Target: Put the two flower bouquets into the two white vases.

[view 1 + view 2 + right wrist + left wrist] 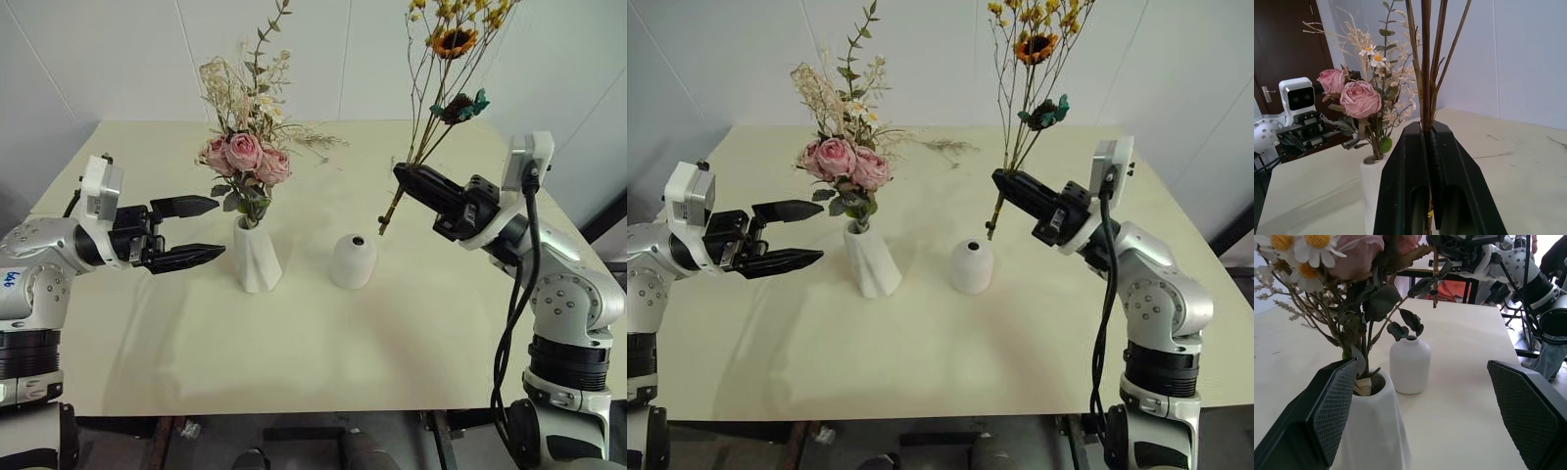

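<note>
Cream table (147, 362), white walls (127, 59)

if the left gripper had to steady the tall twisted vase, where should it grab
Probably the twisted vase at its narrower upper body, below the rim, coming level from the robot's left where the open left gripper already faces it. The rose bouquet blocks any approach from above.

The left arm reaches in from the left, its gripper (201, 232) level, the two black fingers spread wide and holding nothing. The right arm reaches in from the right, its gripper (404, 174) angled slightly upward, fingers clamped together on thin flower stems (1426, 88).
</note>
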Tool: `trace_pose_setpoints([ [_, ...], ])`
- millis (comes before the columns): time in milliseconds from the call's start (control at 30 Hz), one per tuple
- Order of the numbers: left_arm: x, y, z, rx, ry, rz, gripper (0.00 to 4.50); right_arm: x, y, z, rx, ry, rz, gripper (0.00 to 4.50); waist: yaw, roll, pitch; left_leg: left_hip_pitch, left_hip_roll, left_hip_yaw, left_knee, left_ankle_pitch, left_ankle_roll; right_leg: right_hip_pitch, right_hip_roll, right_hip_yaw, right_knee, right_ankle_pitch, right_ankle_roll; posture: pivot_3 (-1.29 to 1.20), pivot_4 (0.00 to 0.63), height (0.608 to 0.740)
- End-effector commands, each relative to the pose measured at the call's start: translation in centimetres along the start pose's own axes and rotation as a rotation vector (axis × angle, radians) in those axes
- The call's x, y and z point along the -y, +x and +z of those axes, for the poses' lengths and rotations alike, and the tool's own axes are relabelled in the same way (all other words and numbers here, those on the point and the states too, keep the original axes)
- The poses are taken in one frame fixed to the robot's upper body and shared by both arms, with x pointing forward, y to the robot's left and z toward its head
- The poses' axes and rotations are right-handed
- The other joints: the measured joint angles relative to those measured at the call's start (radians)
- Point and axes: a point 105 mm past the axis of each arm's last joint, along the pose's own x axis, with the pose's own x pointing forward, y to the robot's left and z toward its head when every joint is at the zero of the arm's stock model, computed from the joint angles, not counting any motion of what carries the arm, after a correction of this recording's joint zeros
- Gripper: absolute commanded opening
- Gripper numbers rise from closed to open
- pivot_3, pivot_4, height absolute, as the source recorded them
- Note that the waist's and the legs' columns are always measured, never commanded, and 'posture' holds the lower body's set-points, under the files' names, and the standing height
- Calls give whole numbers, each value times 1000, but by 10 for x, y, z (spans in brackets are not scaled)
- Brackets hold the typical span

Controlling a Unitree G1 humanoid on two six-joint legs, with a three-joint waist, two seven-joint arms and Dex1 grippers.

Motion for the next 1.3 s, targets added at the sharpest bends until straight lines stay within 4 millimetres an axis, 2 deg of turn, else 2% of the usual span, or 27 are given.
trace_pose_setpoints([
  [33,0,3,9,13,49,-3,4500,-1,7,1,29,-36,13,59,0,0,0,0,0,0,0,0,0,0,0,0,0,0,0,0,150,740],
  [467,1,10,10,50,50,9,4500,29,11,-20,19,-58,-18,59,-2,0,0,0,0,0,0,0,0,0,0,0,0,0,0,0,150,740],
  [600,2,11,10,55,50,13,4500,30,16,-29,16,-53,-8,59,-3,0,0,0,0,0,0,0,0,0,0,0,0,0,0,0,150,740],
  [833,2,12,11,61,51,20,4500,29,24,-32,27,-44,10,59,-2,0,0,0,0,0,0,0,0,0,0,0,0,0,0,0,150,740],
  [1300,2,13,13,70,55,31,4500,34,11,-51,-52,-57,-9,59,-2,0,0,0,0,-1,0,0,0,0,0,0,0,0,0,0,150,740],
])
